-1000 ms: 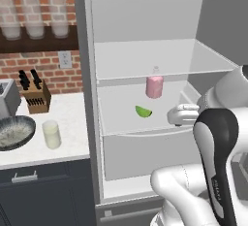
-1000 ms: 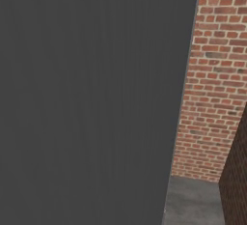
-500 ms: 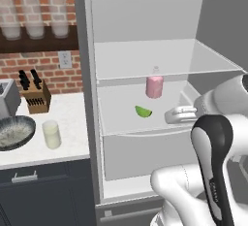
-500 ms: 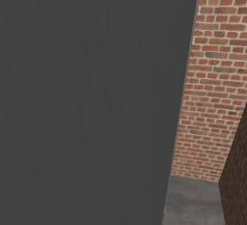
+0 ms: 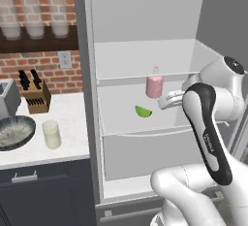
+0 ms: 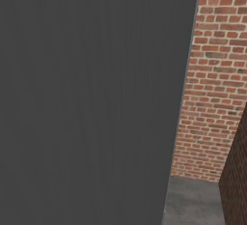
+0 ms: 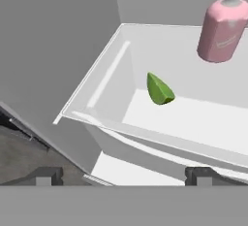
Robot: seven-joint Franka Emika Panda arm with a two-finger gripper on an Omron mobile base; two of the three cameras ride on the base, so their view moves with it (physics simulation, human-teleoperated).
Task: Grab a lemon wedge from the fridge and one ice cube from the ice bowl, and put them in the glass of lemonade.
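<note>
Gripper: the gripper (image 7: 123, 174) is standing with its jaws spread wide, the two dark finger tips (image 7: 48, 175) sitting far apart at the bottom of the hand view; nothing is lying between them and they are touching nothing.
Gripper position: in the left base view the gripper (image 5: 167, 102) is reaching into the open fridge (image 5: 145, 65) from the right, hanging just above the middle shelf, near the lemon wedge but apart from it.
Lemon wedge: the lemon wedge (image 5: 143, 111) is lying on the white middle shelf of the fridge, free of the gripper; in the hand view the lemon wedge (image 7: 159, 89) is sitting ahead of the finger tips, past the front lip of the shelf.
Pink bottle: the pink bottle (image 5: 154, 84) is standing upright on the same shelf, behind the wedge and slightly to its right.
Glass of lemonade: the glass of lemonade (image 5: 51, 134) is standing on the white counter (image 5: 68, 118) left of the fridge.
Ice bowl: the ice bowl (image 5: 14, 133) is resting just left of the glass.
Fridge door: a flat dark grey panel (image 6: 87, 98) is blocking much of the right base view.
</note>
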